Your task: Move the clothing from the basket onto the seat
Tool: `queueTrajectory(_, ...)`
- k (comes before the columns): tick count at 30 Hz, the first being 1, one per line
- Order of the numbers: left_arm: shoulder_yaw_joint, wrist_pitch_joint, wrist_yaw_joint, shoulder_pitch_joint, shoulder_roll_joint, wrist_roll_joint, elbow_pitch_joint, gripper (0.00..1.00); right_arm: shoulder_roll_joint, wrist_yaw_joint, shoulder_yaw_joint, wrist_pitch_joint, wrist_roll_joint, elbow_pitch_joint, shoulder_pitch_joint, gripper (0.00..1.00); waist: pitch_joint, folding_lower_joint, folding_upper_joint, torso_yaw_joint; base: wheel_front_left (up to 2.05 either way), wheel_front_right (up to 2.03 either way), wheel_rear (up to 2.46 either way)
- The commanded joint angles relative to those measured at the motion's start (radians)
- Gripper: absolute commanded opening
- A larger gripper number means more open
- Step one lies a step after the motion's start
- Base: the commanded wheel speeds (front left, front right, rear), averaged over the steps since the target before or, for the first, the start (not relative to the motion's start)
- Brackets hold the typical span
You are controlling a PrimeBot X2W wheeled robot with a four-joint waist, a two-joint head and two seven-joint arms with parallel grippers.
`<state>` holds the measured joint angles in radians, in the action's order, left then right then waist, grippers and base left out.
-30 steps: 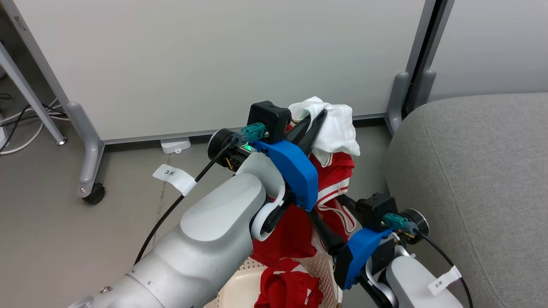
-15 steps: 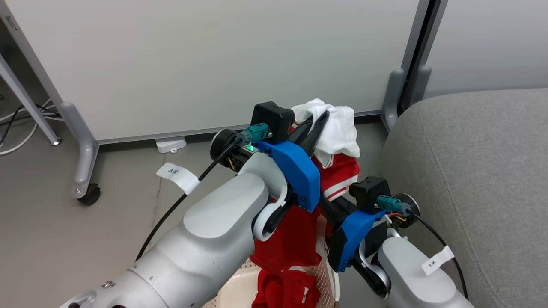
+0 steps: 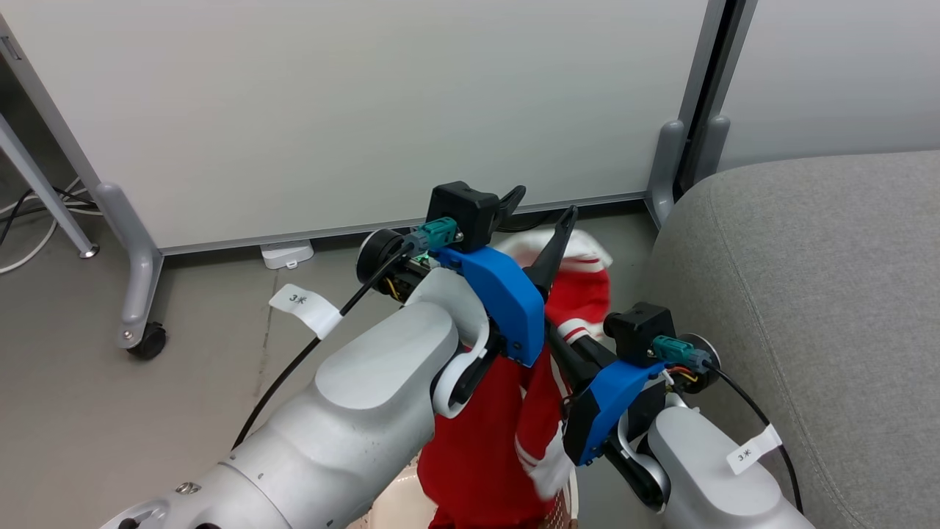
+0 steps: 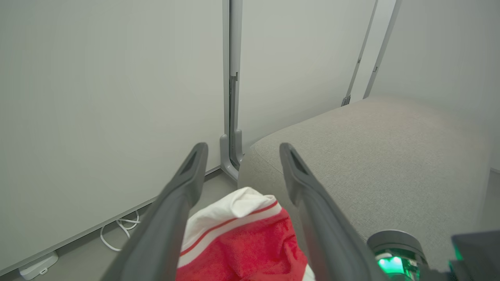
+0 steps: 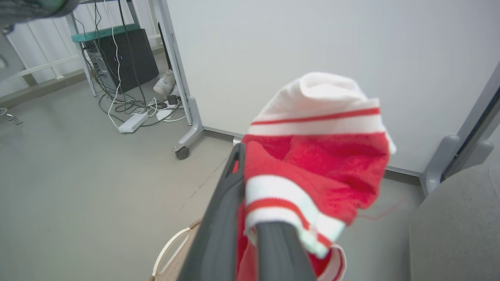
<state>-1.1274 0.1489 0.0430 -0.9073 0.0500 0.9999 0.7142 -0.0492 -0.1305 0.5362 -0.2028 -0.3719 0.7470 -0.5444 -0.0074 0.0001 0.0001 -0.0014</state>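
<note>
A red piece of clothing (image 3: 587,290) with white striped trim hangs above the basket (image 3: 393,507), whose cream rim (image 5: 172,246) peeks in low down. My right gripper (image 3: 569,349) is shut on the clothing (image 5: 316,156), which drapes over its fingers (image 5: 228,195). My left gripper (image 3: 540,209) stands open just above the cloth, holding nothing. In the left wrist view its fingers (image 4: 183,187) straddle the white-edged top of the clothing (image 4: 238,234) without touching it. The grey seat (image 3: 808,294) lies to the right, close by (image 4: 371,156).
White partition panels on wheeled feet stand behind, one caster (image 3: 147,339) at the left. The right wrist view shows a power strip (image 5: 133,122), cables and a black computer case (image 5: 125,54) on the grey floor at the far left.
My left gripper has opened and let go of the white part, which slumped down onto the red cloth. My right gripper rose and shut on the garment. The camera shifted slightly.
</note>
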Motion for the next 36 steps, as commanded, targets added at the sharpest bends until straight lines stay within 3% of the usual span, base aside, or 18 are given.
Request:
queueTrajectory(1, -0.002, 0.006, -0.001, -0.001, 0.001, 0.004, 0.005, 1.00, -0.002, 0.000, 0.000, -0.006, -0.006, 0.002, -0.019, 0.00, -0.001, -0.0001, -0.0001, 0.000, 0.00, 0.00, 0.00)
queueTrajectory(9, 0.025, 0.079, 0.005, 0.042, 0.013, 0.007, 0.029, 1.00, -0.002, 0.000, -0.015, -0.024, 0.005, 0.012, -0.025, 0.00, -0.007, -0.0001, -0.0001, 0.002, 0.00, 0.00, 0.00)
queueTrajectory(15, 0.075, 0.116, 0.011, 0.125, 0.069, -0.040, -0.032, 1.00, -0.002, 0.000, -0.040, -0.036, 0.020, -0.020, -0.002, 0.00, -0.010, -0.0001, -0.0001, 0.005, 0.00, 0.00, 0.00)
queueTrajectory(23, 0.304, 0.117, 0.050, 0.359, 0.178, -0.240, -0.277, 1.00, -0.002, 0.000, -0.091, -0.023, 0.073, -0.101, 0.034, 0.00, -0.001, -0.0001, -0.0001, -0.008, 0.00, 0.00, 0.00)
queueTrajectory(27, 0.410, 0.117, 0.047, 0.484, 0.215, -0.349, -0.371, 1.00, -0.002, 0.000, -0.124, 0.000, 0.117, -0.152, 0.058, 0.00, 0.007, -0.0001, -0.0001, -0.023, 0.00, 0.00, 0.00)
queueTrajectory(36, 0.631, 0.118, 0.003, 0.723, 0.212, -0.499, -0.492, 1.00, -0.002, 0.000, -0.181, 0.060, 0.177, -0.276, 0.109, 0.00, 0.033, -0.0001, -0.0001, -0.074, 0.00, 0.00, 0.00)
